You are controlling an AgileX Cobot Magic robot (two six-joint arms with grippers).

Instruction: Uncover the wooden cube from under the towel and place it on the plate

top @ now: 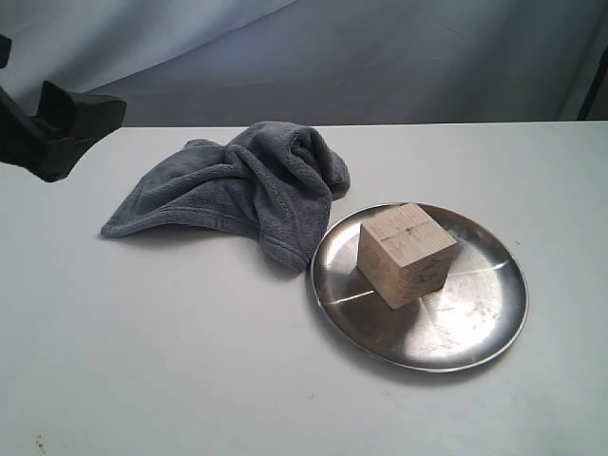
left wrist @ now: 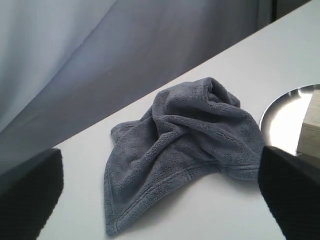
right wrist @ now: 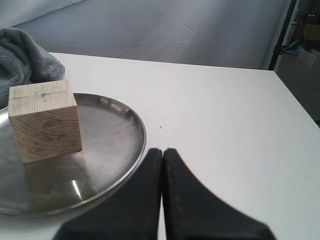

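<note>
Two grippers: my left gripper [left wrist: 161, 152] hangs spread wide and empty, off to the side of the towel [top: 237, 190]; my right gripper [right wrist: 162, 152] is pinched closed on nothing, near the plate [top: 475, 332].
Wooden cube [top: 407, 255]: uncovered, resting flat on the plate, apart from the towel.
Handling: I judge it stiff, light and grippy; I would clamp two opposite flat faces.
Towel: soft crumpled heap just beside the rim.

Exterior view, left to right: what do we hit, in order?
left end effector → towel → plate. The wooden cube stands on the plate, within its span, so it gets no slot of its own.
</note>
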